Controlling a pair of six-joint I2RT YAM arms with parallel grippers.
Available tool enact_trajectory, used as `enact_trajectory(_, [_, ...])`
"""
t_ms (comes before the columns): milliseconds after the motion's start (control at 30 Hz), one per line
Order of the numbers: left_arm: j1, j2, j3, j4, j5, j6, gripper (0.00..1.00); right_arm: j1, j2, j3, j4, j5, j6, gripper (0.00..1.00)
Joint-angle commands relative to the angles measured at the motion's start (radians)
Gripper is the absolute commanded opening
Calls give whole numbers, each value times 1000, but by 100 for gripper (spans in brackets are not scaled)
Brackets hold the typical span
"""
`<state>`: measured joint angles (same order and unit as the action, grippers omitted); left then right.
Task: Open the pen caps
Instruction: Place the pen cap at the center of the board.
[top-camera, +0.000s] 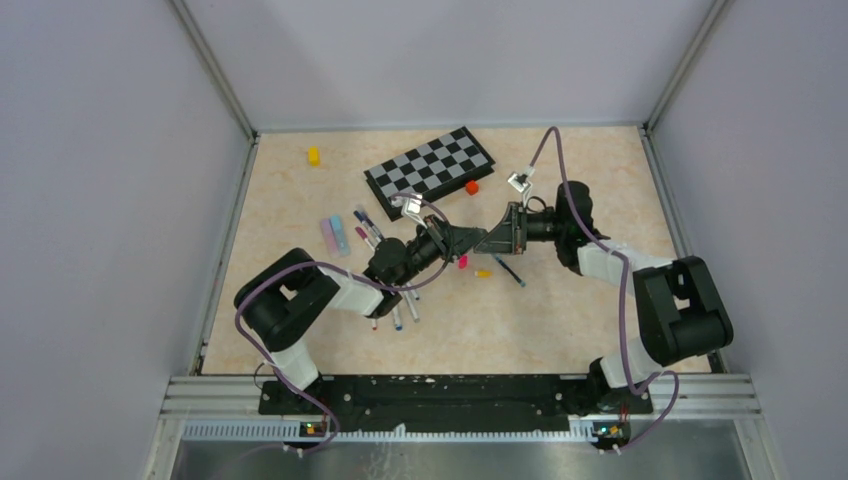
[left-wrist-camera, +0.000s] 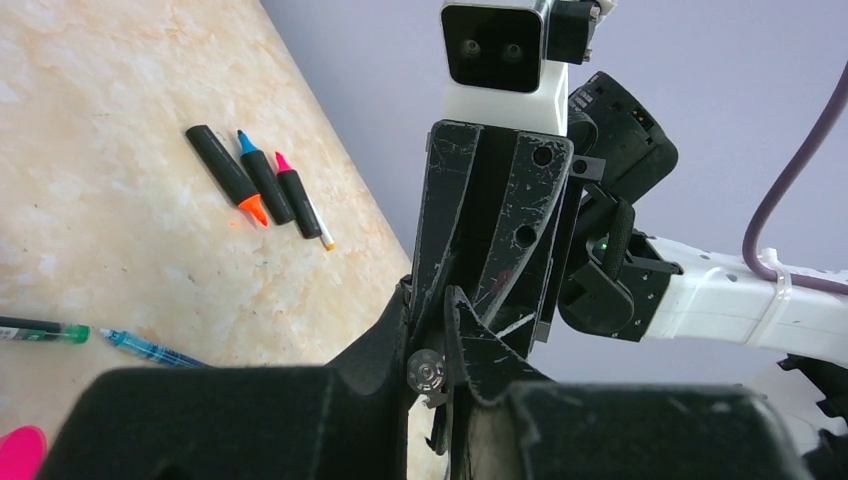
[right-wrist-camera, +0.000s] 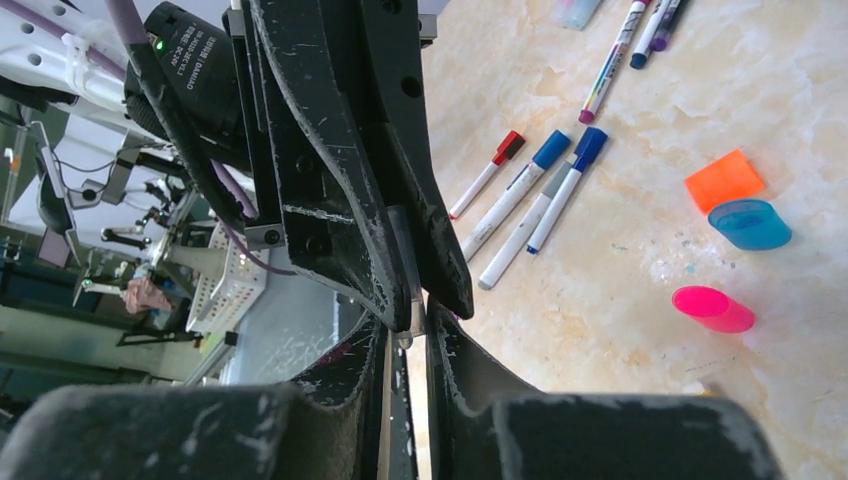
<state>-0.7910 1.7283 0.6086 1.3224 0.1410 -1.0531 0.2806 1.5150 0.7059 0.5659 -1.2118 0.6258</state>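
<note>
My left gripper (top-camera: 455, 240) and right gripper (top-camera: 490, 241) meet tip to tip above the table's middle. Both are shut on one thin pen held between them. The left wrist view shows its round pale end (left-wrist-camera: 428, 372) between the shut left gripper (left-wrist-camera: 432, 300). In the right wrist view a translucent piece of it (right-wrist-camera: 405, 285) sits in the left gripper. Its cap is hidden by the fingers. White markers with blue and red caps (right-wrist-camera: 530, 195) lie on the table. Loose pink (right-wrist-camera: 712, 308) and blue (right-wrist-camera: 750, 223) caps lie nearby.
A chessboard (top-camera: 430, 170) lies at the back, with an orange block (top-camera: 472, 186) beside it and a yellow block (top-camera: 313, 155) far left. Three uncapped black highlighters (left-wrist-camera: 262, 185) and a green pen (left-wrist-camera: 40, 330) lie under the right arm. More markers (top-camera: 400, 310) lie by the left arm.
</note>
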Motion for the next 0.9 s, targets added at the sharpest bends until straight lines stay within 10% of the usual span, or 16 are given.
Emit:
enact_trajectory(0, [-16, -23, 26, 29, 14, 34, 19, -1, 2, 6, 27, 9, -36, 0])
enact_trajectory(233, [4, -139, 24, -95, 2, 152, 67, -3, -15, 66, -211, -1, -268, 0])
enact_trajectory(533, [69, -375, -34, -309, -57, 402, 98, -82, -51, 254, -933, 110, -969, 0])
enact_trajectory(867, [253, -471, -180, -261, 156, 337, 99, -454, -96, 269, -1008, 490, -1100, 0])
